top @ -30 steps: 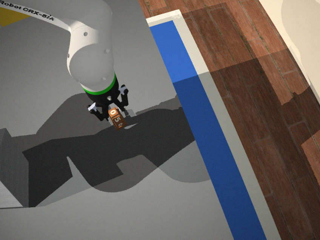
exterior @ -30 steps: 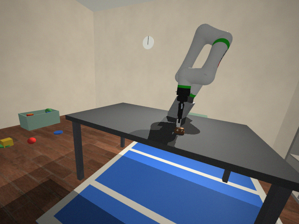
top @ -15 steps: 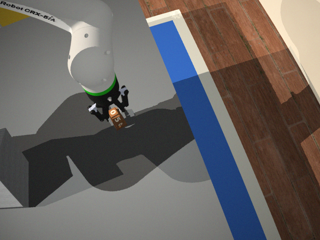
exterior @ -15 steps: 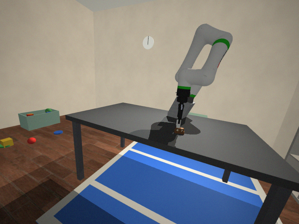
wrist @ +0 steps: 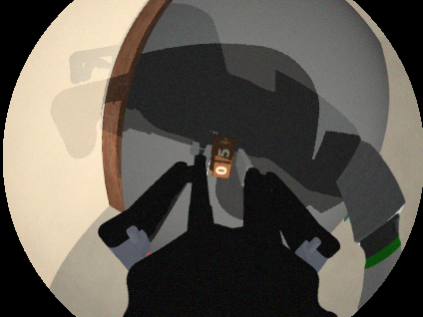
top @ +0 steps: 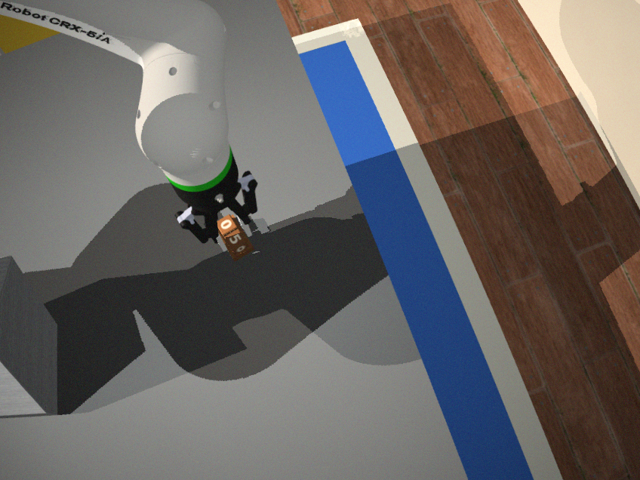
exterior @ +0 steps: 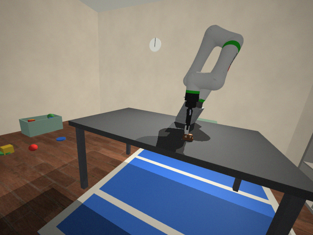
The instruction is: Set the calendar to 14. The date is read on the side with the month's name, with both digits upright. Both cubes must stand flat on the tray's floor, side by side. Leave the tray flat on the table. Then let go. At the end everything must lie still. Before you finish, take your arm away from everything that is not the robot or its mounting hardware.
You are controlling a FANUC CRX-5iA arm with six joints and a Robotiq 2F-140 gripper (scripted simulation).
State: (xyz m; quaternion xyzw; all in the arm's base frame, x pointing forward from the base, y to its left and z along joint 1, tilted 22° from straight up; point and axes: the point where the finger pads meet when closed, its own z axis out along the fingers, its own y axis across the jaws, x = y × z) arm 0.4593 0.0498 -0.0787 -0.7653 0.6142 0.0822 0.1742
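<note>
The small wooden calendar (top: 241,252) (exterior: 187,138) stands on the dark table (top: 155,423) (exterior: 240,146) in the arm's shadow. Its two cubes sit side by side in the tray. From above they show 0 (top: 226,225) (wrist: 221,170) and 5 (top: 235,238) (wrist: 223,154). In the exterior view the side faces read 4 and 7. My gripper (top: 230,230) (exterior: 187,128) (wrist: 223,155) hangs just above the 5 cube, pointing down, its fingers partly open with a gap a little wider than a cube. Nothing is between the fingers.
A grey block (top: 23,335) (exterior: 185,113) stands on the table behind the calendar, near the arm's base. The table edge (top: 361,206) runs to the right above a blue rug (top: 434,309) (exterior: 164,197). Toys and a green bin (exterior: 40,123) lie on the floor.
</note>
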